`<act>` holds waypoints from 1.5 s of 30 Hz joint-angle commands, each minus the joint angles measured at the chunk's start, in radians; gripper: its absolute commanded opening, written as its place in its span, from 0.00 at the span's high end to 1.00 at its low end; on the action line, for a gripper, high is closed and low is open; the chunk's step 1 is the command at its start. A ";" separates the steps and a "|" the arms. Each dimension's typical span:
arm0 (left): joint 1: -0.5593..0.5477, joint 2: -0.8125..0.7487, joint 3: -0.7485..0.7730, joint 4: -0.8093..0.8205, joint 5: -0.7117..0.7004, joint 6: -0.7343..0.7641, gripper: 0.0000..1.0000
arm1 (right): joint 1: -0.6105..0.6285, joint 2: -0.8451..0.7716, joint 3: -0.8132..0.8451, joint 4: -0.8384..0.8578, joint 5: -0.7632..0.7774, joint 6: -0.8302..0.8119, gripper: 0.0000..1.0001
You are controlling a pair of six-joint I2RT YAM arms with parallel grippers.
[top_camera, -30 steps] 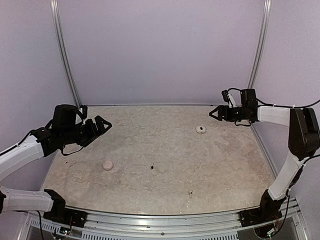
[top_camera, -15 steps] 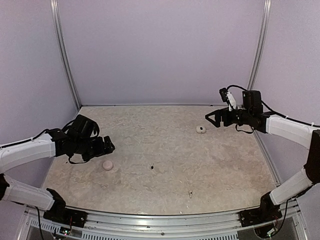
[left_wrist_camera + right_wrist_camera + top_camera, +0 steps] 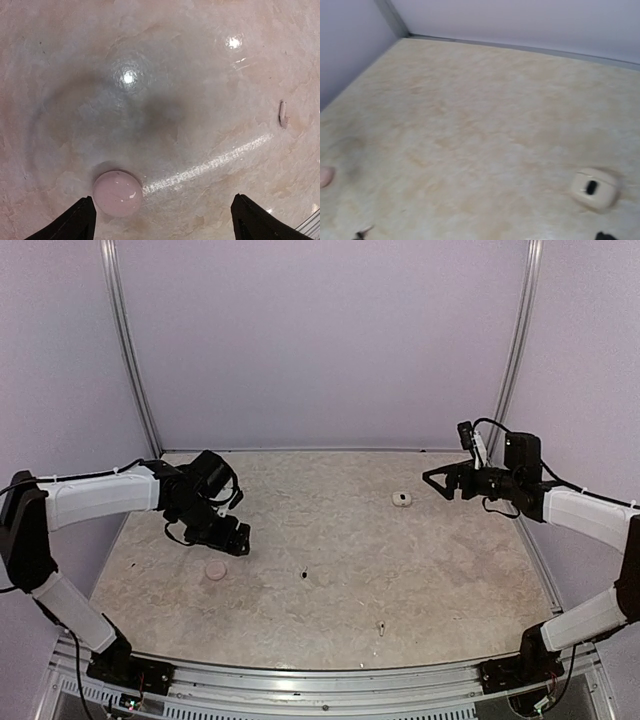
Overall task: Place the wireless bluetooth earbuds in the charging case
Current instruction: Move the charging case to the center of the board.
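Note:
A closed pink round case (image 3: 214, 569) lies at the left of the table. My left gripper (image 3: 233, 538) hangs open just above and right of it. In the left wrist view the pink case (image 3: 117, 193) sits next to the left fingertip (image 3: 82, 221), inside the wide gap, and a tiny pale pinkish earbud (image 3: 283, 114) lies off to the right. A white case (image 3: 401, 499) with a dark slot lies at the back right and also shows in the right wrist view (image 3: 592, 187). My right gripper (image 3: 434, 480) is open and empty, above the table just right of it.
A small dark speck (image 3: 303, 575) lies mid-table and a small pale stemmed piece (image 3: 380, 627) lies near the front edge. The purple back wall and two metal uprights (image 3: 130, 350) bound the table.
My left arm has swung right and lowered until its open gripper is over the pink case. My right gripper has shifted slightly right and higher beside the white case.

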 commanded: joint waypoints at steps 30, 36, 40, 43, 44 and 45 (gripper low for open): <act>0.056 0.244 0.007 -0.068 -0.134 0.222 0.41 | -0.011 0.003 -0.069 0.143 -0.264 0.051 0.00; 0.053 0.253 -0.003 -0.060 -0.082 0.224 0.45 | -0.011 -0.008 -0.079 0.145 -0.269 0.043 0.01; 0.049 0.253 -0.010 -0.062 -0.042 0.213 0.46 | -0.011 -0.011 -0.079 0.146 -0.271 0.041 0.01; 0.036 0.253 -0.011 -0.065 -0.028 0.203 0.44 | -0.011 -0.014 -0.081 0.149 -0.274 0.042 0.01; 0.033 0.254 -0.010 -0.064 -0.027 0.200 0.44 | -0.011 -0.016 -0.082 0.149 -0.274 0.042 0.00; 0.028 0.256 -0.008 -0.067 -0.025 0.197 0.45 | -0.011 -0.018 -0.083 0.150 -0.274 0.041 0.01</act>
